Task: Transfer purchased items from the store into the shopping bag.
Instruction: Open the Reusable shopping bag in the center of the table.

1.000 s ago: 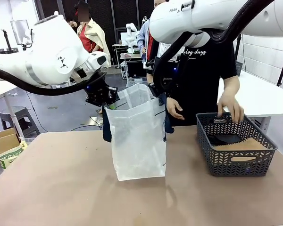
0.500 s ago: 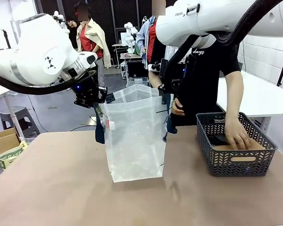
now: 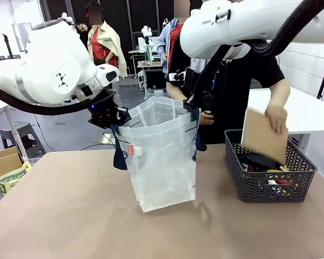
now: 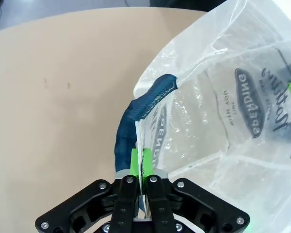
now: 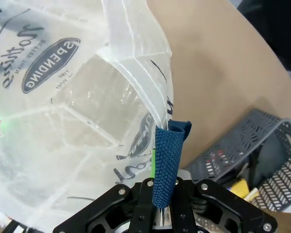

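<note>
The shopping bag (image 3: pixel 162 162), translucent whitish plastic with navy strap handles (image 4: pixel 136 114) and a navy oval logo (image 5: pixel 51 65), stands mid-table, long axis upright, mouth upward and spread wide. The left gripper (image 4: pixel 141 162) is pinched tight on its left rim by the handle; the right gripper (image 5: pixel 160 196) is clamped on the opposite rim and strap. Bare table (image 3: pixel 65 216) lies left and in front. Well apart to the right sits a dark mesh basket (image 3: pixel 259 189), above which a person's hand (image 3: pixel 276 116) holds a flat brown card (image 3: pixel 262 135).
</note>
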`<state>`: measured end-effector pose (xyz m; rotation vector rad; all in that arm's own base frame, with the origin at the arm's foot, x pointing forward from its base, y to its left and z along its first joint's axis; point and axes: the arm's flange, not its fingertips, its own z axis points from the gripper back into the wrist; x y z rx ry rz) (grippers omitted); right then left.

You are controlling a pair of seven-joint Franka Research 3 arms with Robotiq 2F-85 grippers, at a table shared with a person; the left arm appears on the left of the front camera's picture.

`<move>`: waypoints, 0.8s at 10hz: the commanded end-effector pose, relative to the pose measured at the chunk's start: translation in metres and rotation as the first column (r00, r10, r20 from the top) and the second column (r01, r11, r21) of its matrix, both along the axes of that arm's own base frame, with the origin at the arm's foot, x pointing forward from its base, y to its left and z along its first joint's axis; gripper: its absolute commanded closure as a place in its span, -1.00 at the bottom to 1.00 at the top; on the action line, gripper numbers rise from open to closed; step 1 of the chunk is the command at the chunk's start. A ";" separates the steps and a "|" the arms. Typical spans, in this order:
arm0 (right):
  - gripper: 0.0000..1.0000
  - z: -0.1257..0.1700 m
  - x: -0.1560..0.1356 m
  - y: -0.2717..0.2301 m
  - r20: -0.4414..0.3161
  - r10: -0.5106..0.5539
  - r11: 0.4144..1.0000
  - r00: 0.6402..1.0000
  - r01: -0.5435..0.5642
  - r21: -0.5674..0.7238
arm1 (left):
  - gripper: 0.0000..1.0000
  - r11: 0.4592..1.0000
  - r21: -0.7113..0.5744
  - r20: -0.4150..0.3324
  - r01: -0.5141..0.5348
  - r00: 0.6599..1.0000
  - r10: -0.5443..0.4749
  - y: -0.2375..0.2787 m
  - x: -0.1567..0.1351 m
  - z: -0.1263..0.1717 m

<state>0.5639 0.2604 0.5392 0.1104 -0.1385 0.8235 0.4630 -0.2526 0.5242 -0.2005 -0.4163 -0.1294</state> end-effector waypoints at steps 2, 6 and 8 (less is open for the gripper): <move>1.00 -0.007 -0.017 -0.012 0.074 0.048 0.999 0.996 -0.047 -0.020 | 1.00 0.999 0.048 0.068 0.000 0.998 -0.004 0.011 0.000 -0.013; 1.00 -0.011 -0.023 -0.018 0.078 0.038 0.999 0.996 -0.038 0.002 | 1.00 1.000 0.000 0.054 -0.010 0.998 0.010 0.019 0.008 -0.006; 1.00 -0.005 -0.017 -0.010 0.063 0.025 1.000 0.998 -0.025 -0.010 | 1.00 1.000 0.013 0.049 -0.011 0.999 0.011 0.016 0.007 -0.007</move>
